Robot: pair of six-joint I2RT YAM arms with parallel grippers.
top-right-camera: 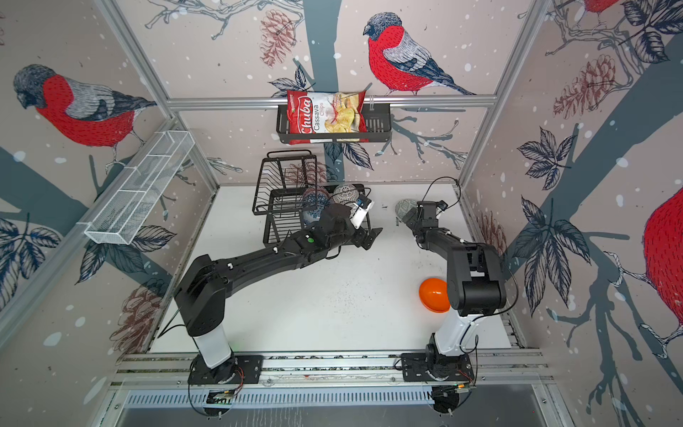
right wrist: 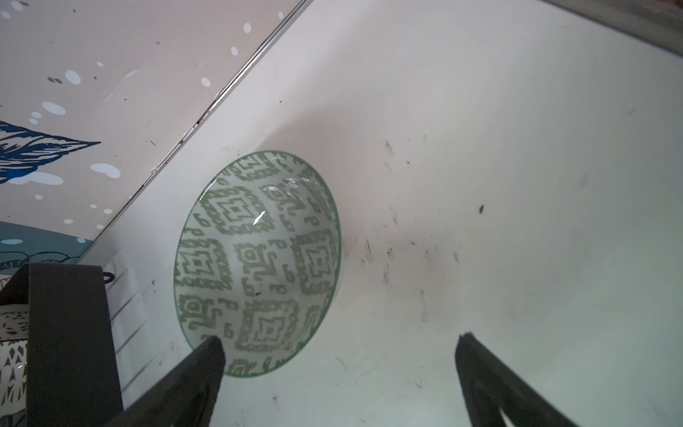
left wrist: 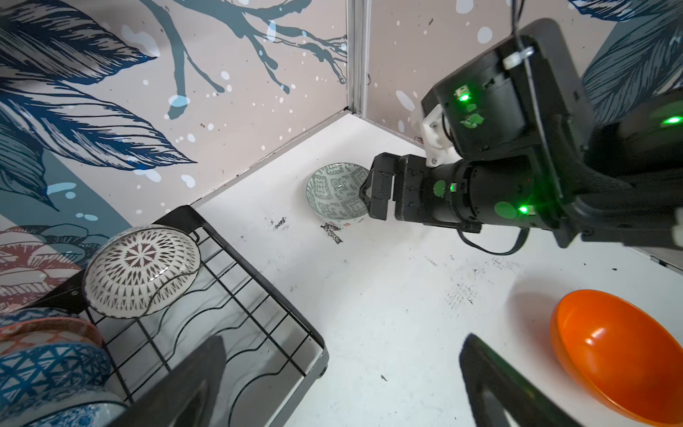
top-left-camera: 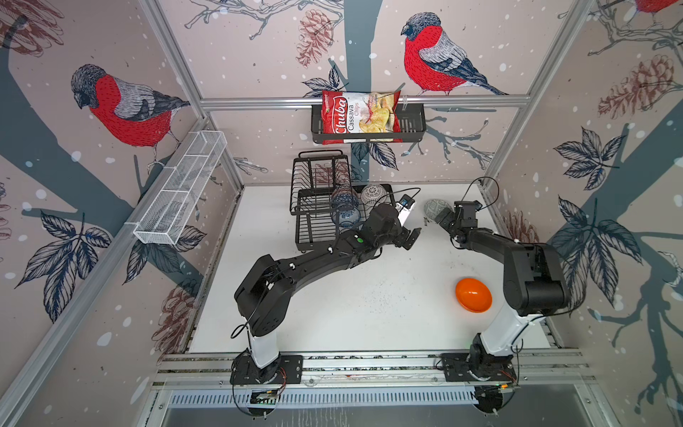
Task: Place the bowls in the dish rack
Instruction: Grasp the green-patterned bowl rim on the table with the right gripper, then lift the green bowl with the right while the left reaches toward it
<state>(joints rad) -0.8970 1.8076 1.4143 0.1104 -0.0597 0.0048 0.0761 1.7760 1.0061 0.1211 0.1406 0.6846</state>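
Right fingers (right wrist: 192, 380) wide apart, empty, green-patterned bowl (right wrist: 258, 258) just ahead by one tip

One legible item is noted. In both top views, at the upper centre of the frame, a red and white chips bag (top-left-camera: 360, 117) (top-right-camera: 327, 118) stands in a black slatted basket (top-left-camera: 412, 127) (top-right-camera: 377, 125) on the back wall. Its print runs sideways, bottom to top: "Chuba" in large white script on red, then "Cassava" in dark letters on white, with a smaller "Chips" beside it. A small mark at the bag's upper left corner is too small to read.
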